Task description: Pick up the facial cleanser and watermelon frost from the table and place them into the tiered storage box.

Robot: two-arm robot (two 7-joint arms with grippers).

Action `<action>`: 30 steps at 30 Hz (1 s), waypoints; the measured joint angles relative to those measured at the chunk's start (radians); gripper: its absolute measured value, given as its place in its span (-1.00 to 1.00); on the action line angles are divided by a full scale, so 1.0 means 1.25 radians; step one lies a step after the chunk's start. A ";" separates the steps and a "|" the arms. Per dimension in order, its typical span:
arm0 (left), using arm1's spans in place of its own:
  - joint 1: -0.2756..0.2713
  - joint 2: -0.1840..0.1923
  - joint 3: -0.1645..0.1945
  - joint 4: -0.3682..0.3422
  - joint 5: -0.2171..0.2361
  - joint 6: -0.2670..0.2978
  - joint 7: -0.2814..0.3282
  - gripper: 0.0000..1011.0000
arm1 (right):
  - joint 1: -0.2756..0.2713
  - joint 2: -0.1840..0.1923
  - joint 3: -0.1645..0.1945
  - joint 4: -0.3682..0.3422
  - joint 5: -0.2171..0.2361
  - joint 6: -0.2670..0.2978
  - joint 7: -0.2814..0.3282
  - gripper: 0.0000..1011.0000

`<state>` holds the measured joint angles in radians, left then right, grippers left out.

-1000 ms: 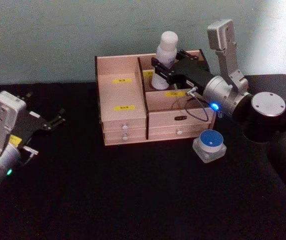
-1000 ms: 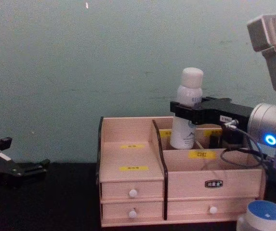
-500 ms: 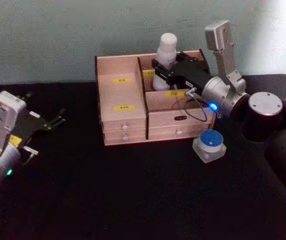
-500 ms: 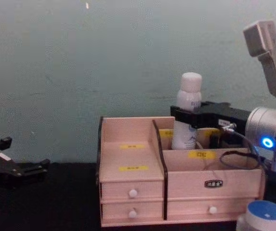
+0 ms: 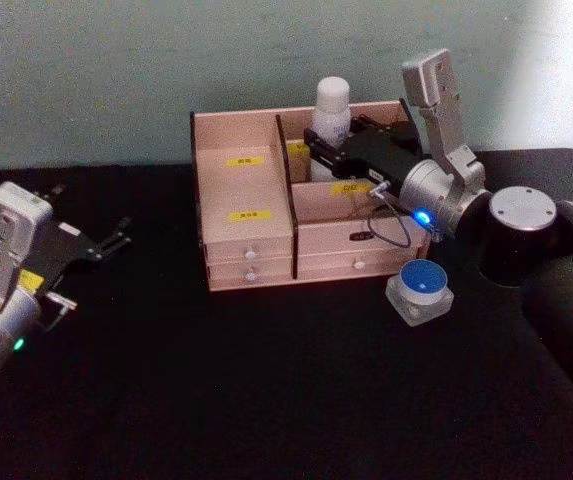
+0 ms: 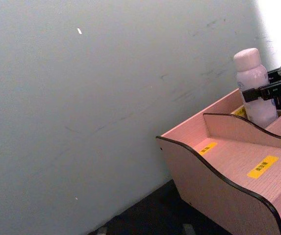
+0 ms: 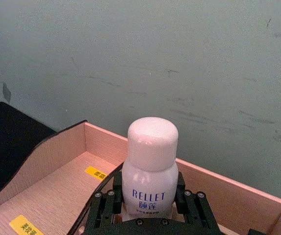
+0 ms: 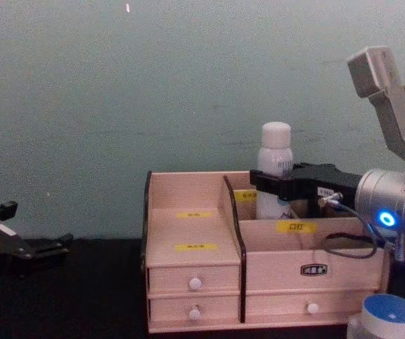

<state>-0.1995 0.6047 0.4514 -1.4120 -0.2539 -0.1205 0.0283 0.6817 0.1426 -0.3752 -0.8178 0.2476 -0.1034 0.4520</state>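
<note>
The facial cleanser (image 5: 331, 108), a white bottle with blue lettering, stands upright in the back right compartment of the tiered storage box (image 5: 251, 255). My right gripper (image 5: 318, 142) is shut on its body, reaching in from the right. The chest view shows the bottle (image 8: 275, 150) half sunk behind the box wall (image 8: 195, 194), with the gripper (image 8: 267, 182) at rim height. In the right wrist view black fingers (image 7: 106, 205) clamp the cleanser (image 7: 150, 166). The watermelon frost (image 5: 421, 290), a blue-lidded jar, rests on the table by the box's front right corner. My left gripper (image 5: 114, 238) sits open, far left.
A black cloth covers the table (image 5: 266, 380), and a pale green wall rises close behind the box. The box's left stepped compartments (image 6: 238, 161) hold nothing. A thin cable (image 5: 391, 225) loops off the right wrist in front of the box's right drawers.
My right gripper has lowered the facial cleanser deeper into the back right compartment and shifted slightly left. The left arm and the jar have not moved.
</note>
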 joint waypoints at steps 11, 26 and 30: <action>0.000 0.000 0.000 0.000 0.000 0.000 0.000 0.98 | 0.006 -0.008 0.006 0.022 -0.005 0.007 0.003 0.17; 0.000 0.000 0.000 0.000 0.000 0.000 0.000 0.98 | 0.006 -0.008 0.006 0.022 -0.006 0.007 0.002 0.17; 0.000 0.000 0.000 0.000 0.000 0.000 0.000 0.98 | 0.006 -0.008 0.005 0.022 -0.006 0.007 0.002 0.17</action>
<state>-0.1995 0.6047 0.4514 -1.4120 -0.2539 -0.1205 0.0283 0.6887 0.1331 -0.3684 -0.7909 0.2400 -0.0942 0.4546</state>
